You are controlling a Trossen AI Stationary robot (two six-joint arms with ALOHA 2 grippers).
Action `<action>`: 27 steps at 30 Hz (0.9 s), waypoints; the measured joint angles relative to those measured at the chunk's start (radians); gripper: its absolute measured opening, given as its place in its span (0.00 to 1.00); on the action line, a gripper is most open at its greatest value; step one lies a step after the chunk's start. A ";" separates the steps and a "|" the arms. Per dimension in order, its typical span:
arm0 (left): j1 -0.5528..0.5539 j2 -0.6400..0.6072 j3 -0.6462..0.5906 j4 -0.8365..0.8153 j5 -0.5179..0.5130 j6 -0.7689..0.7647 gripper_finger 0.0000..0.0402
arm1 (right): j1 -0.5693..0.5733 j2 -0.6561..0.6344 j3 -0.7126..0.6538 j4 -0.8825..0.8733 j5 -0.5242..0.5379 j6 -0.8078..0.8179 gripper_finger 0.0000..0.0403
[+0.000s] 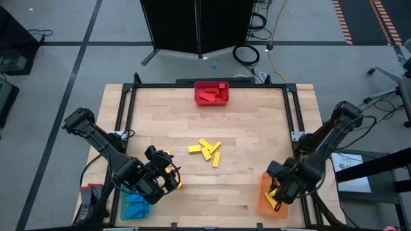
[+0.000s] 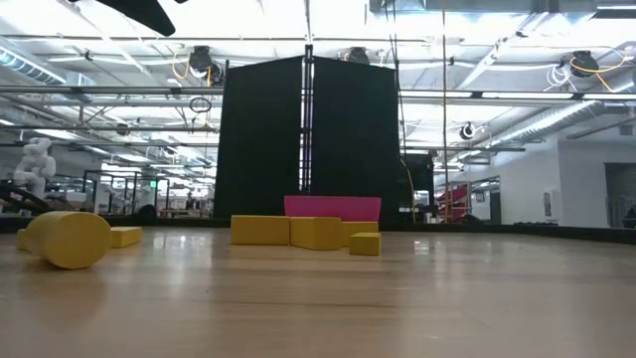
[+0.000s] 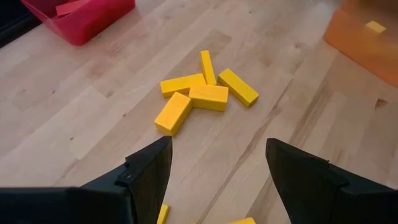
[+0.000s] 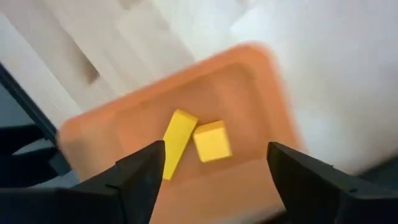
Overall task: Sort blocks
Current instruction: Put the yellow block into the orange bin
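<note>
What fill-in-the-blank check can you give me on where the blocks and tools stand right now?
1. The right tool is open over the ____ bin, which holds two yellow blocks.
2. The red blocks lie in the ____ bin.
3. The loose blocks at the table's middle are all ____.
4. The left tool is ____ and empty.

Missing words: orange; red; yellow; open
</note>
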 joint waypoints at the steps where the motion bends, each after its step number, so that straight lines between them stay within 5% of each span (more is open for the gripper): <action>1: 0.000 0.000 0.000 0.000 0.000 0.000 0.66 | -0.004 -0.013 0.043 -0.062 0.019 -0.006 0.68; 6: 0.000 0.000 0.000 -0.001 -0.027 0.001 0.66 | -0.057 -0.048 0.222 -0.283 0.274 -0.082 0.67; 10: 0.000 0.000 0.000 0.000 -0.040 0.001 0.66 | -0.184 -0.045 0.286 -0.274 0.419 -0.354 0.67; 20: 0.000 0.000 0.000 0.001 -0.038 -0.001 0.66 | -0.617 0.079 0.287 0.104 0.399 -1.119 0.67; 27: 0.000 0.000 0.000 0.001 -0.031 -0.054 0.66 | -0.881 0.202 0.287 0.203 0.136 -0.999 0.67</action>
